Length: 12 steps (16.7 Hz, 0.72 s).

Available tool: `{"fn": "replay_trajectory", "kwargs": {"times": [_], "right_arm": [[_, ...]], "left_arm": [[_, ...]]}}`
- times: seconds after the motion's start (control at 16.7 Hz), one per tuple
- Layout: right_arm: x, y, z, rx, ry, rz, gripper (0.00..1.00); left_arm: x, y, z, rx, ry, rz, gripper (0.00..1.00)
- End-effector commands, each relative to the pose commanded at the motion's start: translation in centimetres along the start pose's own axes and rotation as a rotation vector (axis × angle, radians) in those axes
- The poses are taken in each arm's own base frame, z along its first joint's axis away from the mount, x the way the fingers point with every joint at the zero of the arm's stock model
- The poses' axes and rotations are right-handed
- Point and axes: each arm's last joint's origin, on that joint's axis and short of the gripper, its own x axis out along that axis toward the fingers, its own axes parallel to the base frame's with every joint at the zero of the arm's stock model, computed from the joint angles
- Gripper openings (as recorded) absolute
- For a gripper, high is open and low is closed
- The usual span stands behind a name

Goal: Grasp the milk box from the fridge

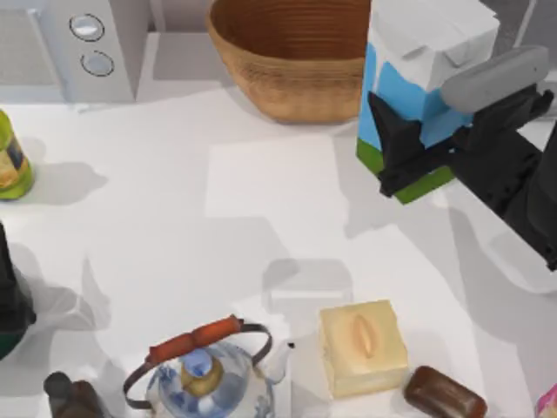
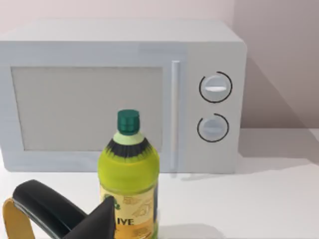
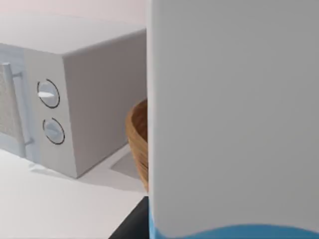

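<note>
Top view has the right tool [image 1: 416, 146] clamped on the boxy milk box [image 1: 418, 78], matte black fingers pinching its blue band, beside the ribbed woven basket [image 1: 291, 57]. Left tool [image 2: 60, 219] sits by a glossy green bottle [image 2: 128, 174]; can't tell its opening.

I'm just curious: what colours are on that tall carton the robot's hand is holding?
The milk box is white on top, sky-blue in the middle, green at the base; the top view shows it best.

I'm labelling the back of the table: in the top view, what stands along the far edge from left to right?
White appliance with two round knobs → woven basket → milk box, gripped by the right tool.
</note>
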Motion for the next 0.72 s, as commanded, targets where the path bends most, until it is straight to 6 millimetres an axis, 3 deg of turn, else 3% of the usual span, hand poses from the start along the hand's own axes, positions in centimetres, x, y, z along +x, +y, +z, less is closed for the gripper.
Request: {"fn": "replay_trajectory", "kwargs": {"times": [0.18,0.36,0.54,0.72], "right_arm": [[3.9,2.9,-2.5,0.001,-0.008,0.093,0.00],[6.5,5.5,-5.1,0.000,-0.019,0.167,0.00],[7.8,7.4,-6.9,0.000,-0.035,0.214,0.00],[8.1,7.8,-7.3,0.000,-0.038,0.225,0.00]], "left_arm": [[0.0,0.0,0.0,0.000,0.000,0.000,1.00],[0.0,0.0,0.0,0.000,0.000,0.000,1.00],[0.0,0.0,0.0,0.000,0.000,0.000,1.00],[0.0,0.0,0.0,0.000,0.000,0.000,1.00]]}}
